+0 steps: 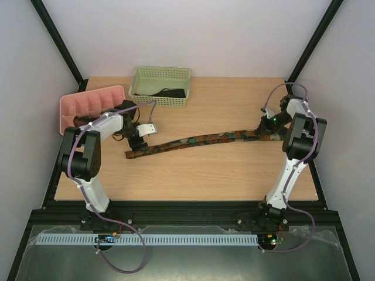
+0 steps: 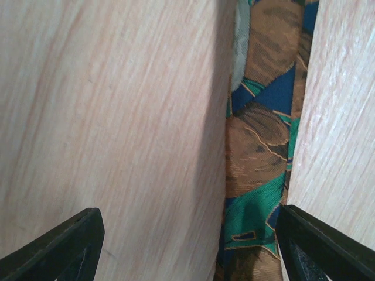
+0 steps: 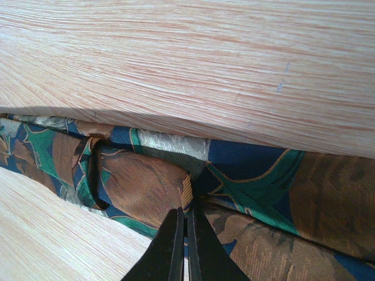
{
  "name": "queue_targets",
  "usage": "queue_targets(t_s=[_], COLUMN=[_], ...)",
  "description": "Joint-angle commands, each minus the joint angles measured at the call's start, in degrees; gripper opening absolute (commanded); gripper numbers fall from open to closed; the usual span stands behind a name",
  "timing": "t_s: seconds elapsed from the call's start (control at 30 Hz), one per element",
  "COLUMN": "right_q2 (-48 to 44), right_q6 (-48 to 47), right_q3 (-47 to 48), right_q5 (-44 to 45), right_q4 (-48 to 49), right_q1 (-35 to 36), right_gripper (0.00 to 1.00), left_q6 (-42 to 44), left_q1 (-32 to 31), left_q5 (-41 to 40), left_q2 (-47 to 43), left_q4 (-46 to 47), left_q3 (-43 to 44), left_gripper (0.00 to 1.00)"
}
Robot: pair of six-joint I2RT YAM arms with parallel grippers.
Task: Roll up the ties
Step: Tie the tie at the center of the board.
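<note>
One tie (image 1: 205,139), brown with green and blue patches, lies stretched flat across the table from left to right. My left gripper (image 1: 139,142) hovers low over its narrow left end. In the left wrist view the gripper (image 2: 188,219) is open, and the tie (image 2: 263,146) runs between the fingers close to the right finger (image 2: 310,240). My right gripper (image 1: 268,130) is at the wide right end. In the right wrist view it (image 3: 186,213) is shut on a raised fold of the tie (image 3: 146,181). A dark coil-like thing (image 1: 170,93) lies in the basket.
A green mesh basket (image 1: 161,75) stands at the back centre-left. A pink compartment tray (image 1: 88,102) stands at the left edge, just behind my left arm. Black frame posts rise at both back corners.
</note>
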Motion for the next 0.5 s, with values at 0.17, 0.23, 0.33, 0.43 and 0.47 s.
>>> queue_targets(t_s=[0.17,0.23,0.33,0.43,0.47], right_q2=[-2.09,-2.24,-2.20,-2.22,-2.24], right_q6=[0.98,1.01,1.18,1.28,1.35], right_q3=[0.40,0.29,0.31,0.29,0.35], right_q5=[1.32,1.51,1.71,1.89,1.96], right_q4=[-2.54,-2.33,-2.33,-2.27,-2.22], right_q1=[0.14,0.14,0.14,0.14,0.14], right_gripper=[0.01,0.01,0.01,0.01,0.01], left_q6=[-2.30,-2.51,-3.39,-3.56,-3.26], left_q1=[-4.71,-6.38,-7.94,-8.50,-8.57], left_q5=[3.03,1.91,0.23,-0.13,-0.21], left_q2=[-2.76,-2.27,-1.10,-0.05,0.23], left_q4=[4.50,5.84,7.55,7.73,7.59], left_q3=[0.28,-0.13,0.16,1.05,1.12], left_gripper=[0.85,0.85,0.85,0.85,0.85])
